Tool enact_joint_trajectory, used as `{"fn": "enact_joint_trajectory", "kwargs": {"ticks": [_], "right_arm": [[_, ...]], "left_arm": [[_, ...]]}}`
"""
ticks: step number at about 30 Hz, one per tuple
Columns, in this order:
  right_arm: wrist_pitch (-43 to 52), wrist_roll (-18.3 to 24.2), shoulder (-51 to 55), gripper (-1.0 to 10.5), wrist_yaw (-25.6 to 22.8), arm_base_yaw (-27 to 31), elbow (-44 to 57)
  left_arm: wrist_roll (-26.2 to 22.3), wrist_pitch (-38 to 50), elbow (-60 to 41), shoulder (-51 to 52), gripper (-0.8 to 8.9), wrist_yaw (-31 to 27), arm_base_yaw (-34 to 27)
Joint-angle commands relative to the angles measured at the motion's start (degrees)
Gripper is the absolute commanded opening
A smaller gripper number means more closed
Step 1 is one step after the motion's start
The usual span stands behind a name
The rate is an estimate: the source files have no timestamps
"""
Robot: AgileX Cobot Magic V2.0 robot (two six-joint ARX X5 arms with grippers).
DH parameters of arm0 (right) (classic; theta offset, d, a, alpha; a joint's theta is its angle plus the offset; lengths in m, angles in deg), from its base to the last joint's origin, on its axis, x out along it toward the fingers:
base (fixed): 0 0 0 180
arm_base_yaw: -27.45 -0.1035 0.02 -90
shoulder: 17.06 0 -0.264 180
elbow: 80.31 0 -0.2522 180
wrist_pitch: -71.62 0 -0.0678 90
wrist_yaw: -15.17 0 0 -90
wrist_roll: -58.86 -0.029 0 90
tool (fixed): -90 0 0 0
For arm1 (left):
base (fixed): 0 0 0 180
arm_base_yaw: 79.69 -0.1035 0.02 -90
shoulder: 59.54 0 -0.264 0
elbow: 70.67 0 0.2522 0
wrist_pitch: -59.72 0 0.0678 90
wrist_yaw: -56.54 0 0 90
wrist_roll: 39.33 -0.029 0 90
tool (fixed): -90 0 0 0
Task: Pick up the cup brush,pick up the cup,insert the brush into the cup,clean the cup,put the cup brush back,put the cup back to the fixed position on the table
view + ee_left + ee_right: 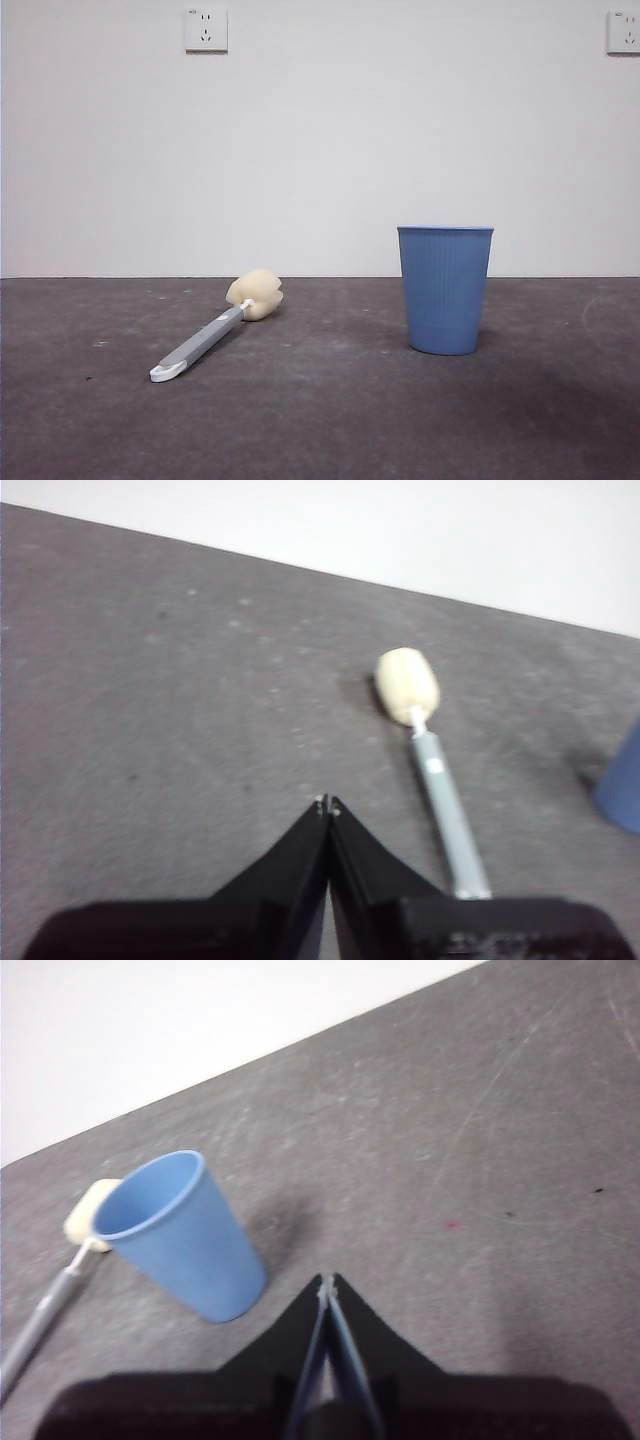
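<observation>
Black jaws are what we check first: on the left gripper (328,805) they are pressed together tip to tip, pinching nothing and touching nothing, held above the table (180,700). The brush (428,750) lies close by that gripper but apart from it. On the right gripper (328,1282) we see the same, the two jaws closed against each other and empty, above bare table with the cup (180,1232) near them, not in contact.

In the front view we see no arm at all. The brush (215,327) lies flat on the table (330,420) at the left, its cream-yellow sponge head at the far end and its grey handle running toward us and leftward to a white tip. The cup (445,289) stands upright at the right, well apart from the brush, mouth up. It is blue plastic with fine vertical ribs and tapers toward its base. From the right wrist view we look partly into its open mouth, and what we can see of the inside is bare.
</observation>
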Motion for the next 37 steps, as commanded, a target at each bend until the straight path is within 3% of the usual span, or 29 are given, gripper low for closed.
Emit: {"fn": "enact_joint_trajectory", "kwargs": {"ticks": [1, 8, 13, 22, 30, 34, 36, 37], "right_arm": [[-1.4, -0.6, -2.2, -0.1, 2.8, -0.2, -3.2], [-8.1, -0.2, -9.5, -0.1, 6.8, -1.7, -12.9], [-15.9, 4.7, -15.4, -0.1, 8.3, -4.6, -21.9], [-35.5, 17.5, -26.4, -0.1, 11.2, -7.5, -36.9], [-47.1, 21.2, -32.2, -0.1, 11.2, -12.6, -44.0], [-47.3, 21.1, -32.3, 0.1, 11.2, -14.9, -44.1], [-47.2, 20.9, -32.3, 0.5, 11.2, -14.9, -44.1], [-47.2, 20.6, -32.3, 1.6, 11.2, -14.9, -44.1]], "left_arm": [[1.1, -1.9, 2.7, -0.7, -0.07, 2.6, -0.1], [1.1, -6.4, 10.0, -5.5, -0.07, 8.4, 0.0], [-0.1, -10.4, 16.5, -10.8, -0.07, 13.2, 0.0], [-11.5, -25.5, 30.3, -21.8, -0.07, 20.6, 0.0], [-19.1, -41.3, 40.3, -29.5, -0.07, 22.3, 0.7], [-19.3, -43.3, 41.9, -30.4, -0.04, 22.2, 1.9], [-19.3, -43.6, 41.9, -30.4, 0.47, 22.0, 1.9], [-18.9, -43.6, 41.9, -30.4, 1.61, 21.9, 1.9]]}}
